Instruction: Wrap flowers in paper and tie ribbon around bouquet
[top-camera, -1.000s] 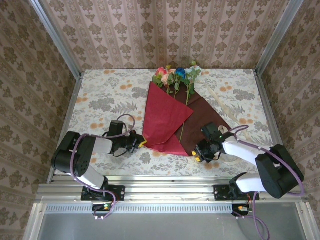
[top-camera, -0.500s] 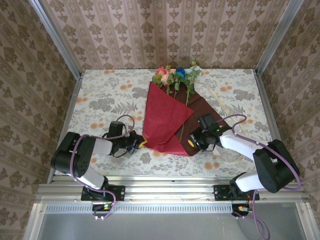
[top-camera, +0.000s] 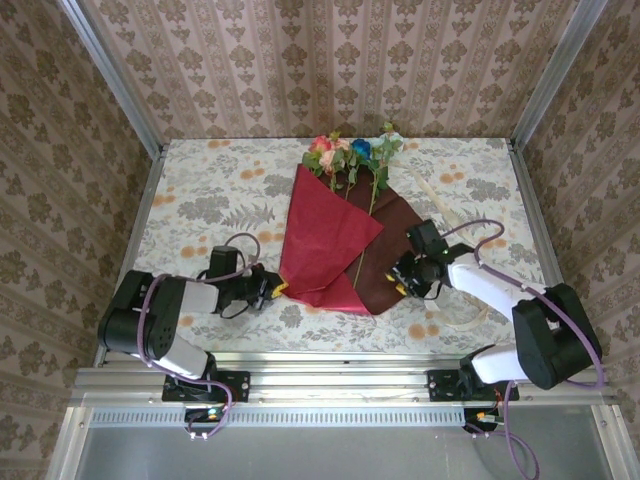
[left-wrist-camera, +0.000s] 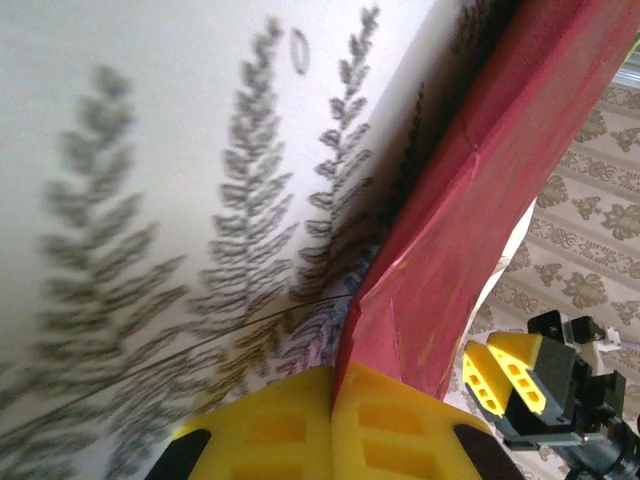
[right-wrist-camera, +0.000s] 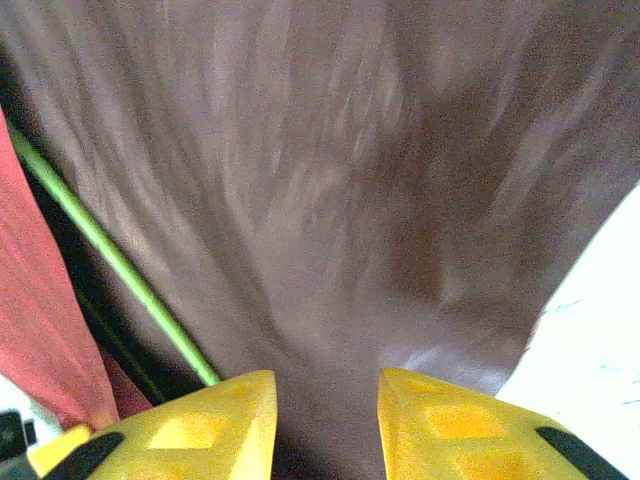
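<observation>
Currently | your left gripper (left-wrist-camera: 332, 398): jaws closed on the paper's (top-camera: 325, 235) red edge | your right gripper (right-wrist-camera: 327, 408): jaws part-open above its maroon face, holding nothing | flowers (top-camera: 352, 150) lie on it, heads far side.

Brought the right gripper (top-camera: 400, 283) in from just off the near right corner of the paper (top-camera: 325, 235) onto its maroon face, jaws now parted, and drew the paper's red near tip, pinched in the left gripper (top-camera: 272, 290), slightly farther out to its left.
</observation>
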